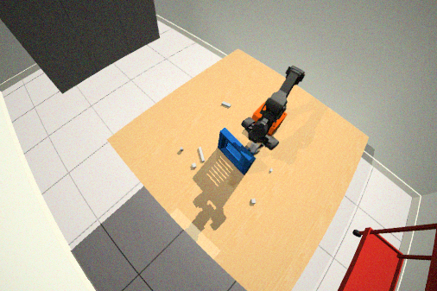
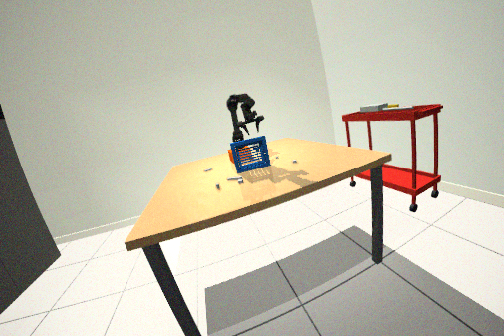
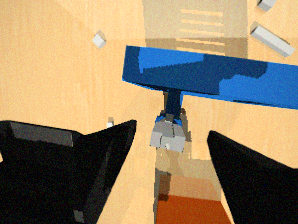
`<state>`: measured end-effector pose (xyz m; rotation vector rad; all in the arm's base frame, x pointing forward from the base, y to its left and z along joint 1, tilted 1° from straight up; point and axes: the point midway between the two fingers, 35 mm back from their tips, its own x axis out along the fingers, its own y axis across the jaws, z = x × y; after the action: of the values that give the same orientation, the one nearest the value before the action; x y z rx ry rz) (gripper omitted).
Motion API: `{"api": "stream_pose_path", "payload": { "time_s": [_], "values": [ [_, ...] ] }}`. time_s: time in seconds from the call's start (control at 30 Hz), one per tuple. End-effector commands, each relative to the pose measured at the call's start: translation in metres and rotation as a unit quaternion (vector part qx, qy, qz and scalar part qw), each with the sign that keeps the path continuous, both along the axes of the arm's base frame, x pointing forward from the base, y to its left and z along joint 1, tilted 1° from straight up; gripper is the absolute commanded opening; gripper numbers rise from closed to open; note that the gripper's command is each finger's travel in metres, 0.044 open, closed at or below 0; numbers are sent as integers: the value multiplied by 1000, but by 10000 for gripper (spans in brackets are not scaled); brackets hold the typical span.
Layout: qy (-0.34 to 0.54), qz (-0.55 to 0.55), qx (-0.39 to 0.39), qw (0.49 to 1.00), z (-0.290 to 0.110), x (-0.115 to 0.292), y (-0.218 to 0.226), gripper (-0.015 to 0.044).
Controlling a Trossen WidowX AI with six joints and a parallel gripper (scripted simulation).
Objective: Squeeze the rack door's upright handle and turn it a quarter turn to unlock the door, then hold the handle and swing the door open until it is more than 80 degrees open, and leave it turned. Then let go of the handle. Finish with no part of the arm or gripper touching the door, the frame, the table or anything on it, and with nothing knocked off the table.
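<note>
The blue rack frame (image 1: pixel 222 136) (image 2: pixel 266 153) (image 3: pixel 235 87) stands upright on the table, its slatted door (image 1: pixel 233 151) appearing shut in it. The grey handle (image 1: pixel 254 148) (image 3: pixel 167 136) stands out from the rack on the arm's side, on a short blue stem. My gripper (image 1: pixel 259 133) (image 2: pixel 253 132) (image 3: pixel 171 130) is open and points down above the handle. In the wrist view the handle shows between the two fingertips, nearer the left one, with a gap on both sides. Which way the handle is turned is hard to tell.
An orange block (image 1: pixel 280 122) (image 3: pixel 192 211) sits below the arm, behind the rack. A grey bar (image 1: pixel 201 154) (image 3: pixel 272 41) and a small grey piece (image 1: pixel 193 165) lie on the rack's far side. Other small grey pieces (image 1: pixel 225 104) (image 1: pixel 253 200) (image 3: pixel 99 40) lie around it.
</note>
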<state>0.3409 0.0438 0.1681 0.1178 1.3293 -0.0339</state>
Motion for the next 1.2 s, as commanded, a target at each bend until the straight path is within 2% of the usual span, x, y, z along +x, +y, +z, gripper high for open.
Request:
{"api": "stream_pose_path", "payload": {
  "time_s": [0.0, 0.2, 1.17],
  "values": [
    [46, -6, -6, 999, -3, -6, 2, 297],
    [110, -12, -15, 994, -7, -15, 4, 297],
    [110, -13, -15, 994, -51, -12, 5, 297]
  ]
}}
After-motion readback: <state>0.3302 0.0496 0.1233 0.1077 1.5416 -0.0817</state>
